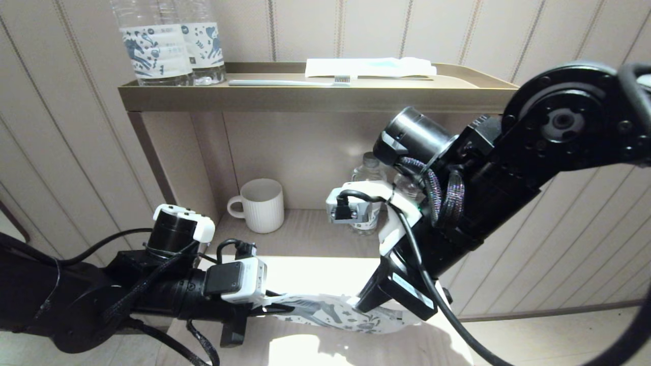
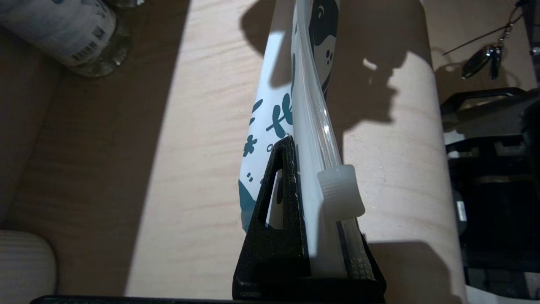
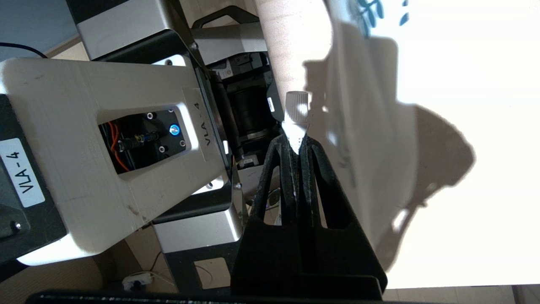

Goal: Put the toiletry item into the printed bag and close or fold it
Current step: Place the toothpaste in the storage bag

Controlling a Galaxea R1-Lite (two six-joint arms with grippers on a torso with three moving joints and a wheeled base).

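Note:
The printed bag (image 1: 325, 311), a white pouch with a blue horse and doodles, hangs just above the pale wooden table (image 1: 305, 274) between my two grippers. My left gripper (image 1: 274, 306) is shut on the bag's zip edge (image 2: 310, 126). Its fingers (image 2: 287, 181) sit right beside the translucent zip slider (image 2: 341, 190). My right gripper (image 3: 298, 145) is shut on a small white tube with a ribbed cap (image 3: 297, 110). It holds this tube at the bag's other end (image 1: 366, 305), next to the bag's shaded side (image 3: 363, 139). In the head view the tube is hidden.
A white ribbed mug (image 1: 262, 205) and clear water bottles (image 1: 368, 178) stand in the shelf recess behind the table. The top shelf carries two labelled bottles (image 1: 163, 46), a toothbrush (image 1: 290, 82) and a white packet (image 1: 368, 67). My robot base (image 3: 105, 139) lies beyond the table's near edge.

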